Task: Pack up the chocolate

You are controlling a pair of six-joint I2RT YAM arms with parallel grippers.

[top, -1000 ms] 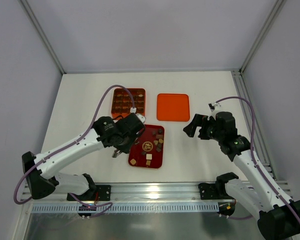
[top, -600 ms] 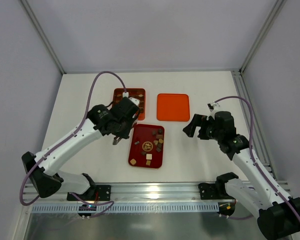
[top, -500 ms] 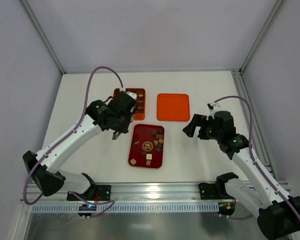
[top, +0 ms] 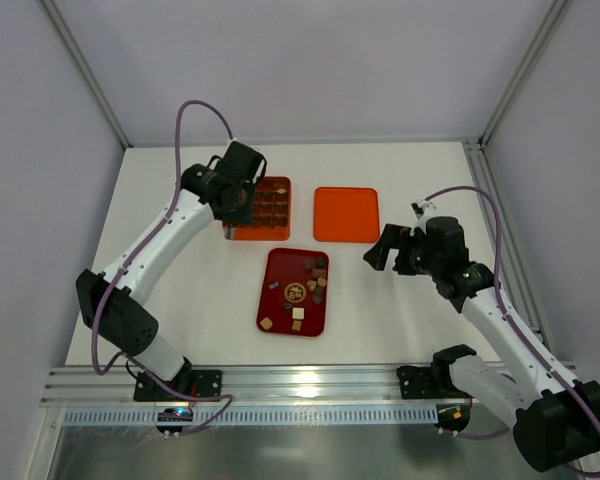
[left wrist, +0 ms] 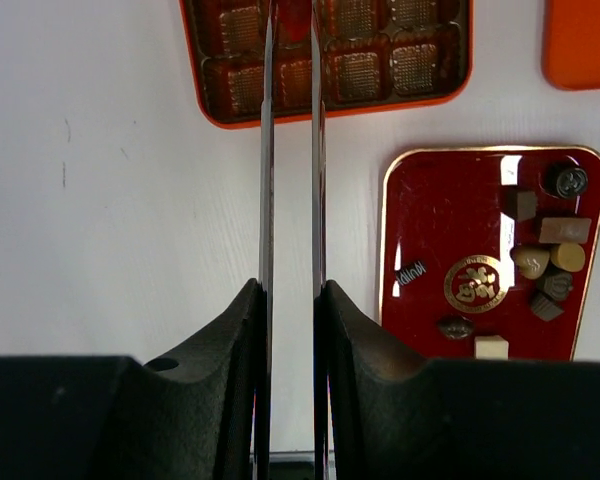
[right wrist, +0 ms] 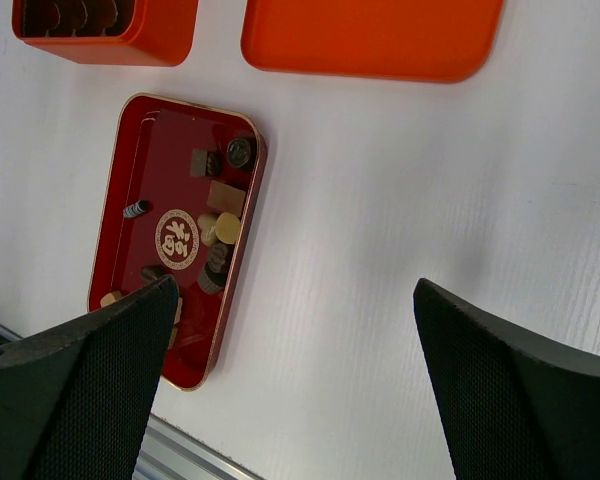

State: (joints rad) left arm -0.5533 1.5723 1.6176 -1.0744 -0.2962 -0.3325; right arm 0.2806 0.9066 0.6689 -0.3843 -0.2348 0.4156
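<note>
Several small chocolates (top: 318, 272), brown, tan and cream, lie in the dark red tray (top: 262, 300); they also show in the left wrist view (left wrist: 563, 230) and the right wrist view (right wrist: 223, 198). The orange grid box (top: 276, 206) has brown cells, mostly empty. My left gripper (top: 238, 195) hangs over the box's left part. Its jaws (left wrist: 291, 10) stand a narrow gap apart and the tips run out of the frame; I cannot tell if they hold anything. My right gripper (top: 380, 255) is wide open and empty (right wrist: 295, 290), above bare table right of the tray.
A flat orange lid (top: 346, 214) lies right of the box, also in the right wrist view (right wrist: 370, 35). The tray (left wrist: 390, 250) sits just nearer than the box (left wrist: 340, 108). White table lies left of the tray and around the right gripper. The metal rail runs along the near edge.
My left arm has swung from the tray's left side away to over the orange box. The right arm has barely moved.
</note>
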